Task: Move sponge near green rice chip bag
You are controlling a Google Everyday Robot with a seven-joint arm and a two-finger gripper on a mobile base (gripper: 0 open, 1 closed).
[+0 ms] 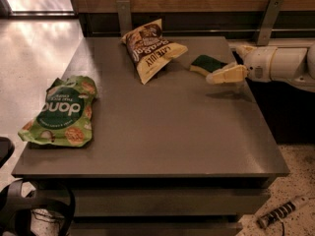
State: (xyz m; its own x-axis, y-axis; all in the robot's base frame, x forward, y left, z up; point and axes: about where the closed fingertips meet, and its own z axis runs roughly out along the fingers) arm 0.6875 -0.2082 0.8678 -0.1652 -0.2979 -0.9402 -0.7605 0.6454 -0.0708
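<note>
Where the gripper [224,75] hovers by the counter's [147,132] right edge, jaws open but how wide impossible to tell, the sponge [206,63] lies just beyond it toward the far edge, long axis along that edge.

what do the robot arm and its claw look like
The arm is a smooth white rounded cylinder with a dark seam near the wrist. Its claw, at the table edge beside the sponge, is pale cream-yellow and tapered. No cables or markings show.

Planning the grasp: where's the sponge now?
In the camera view, the sponge lies far right on the table, between the brown chip bag and the tool just right of it.
</note>
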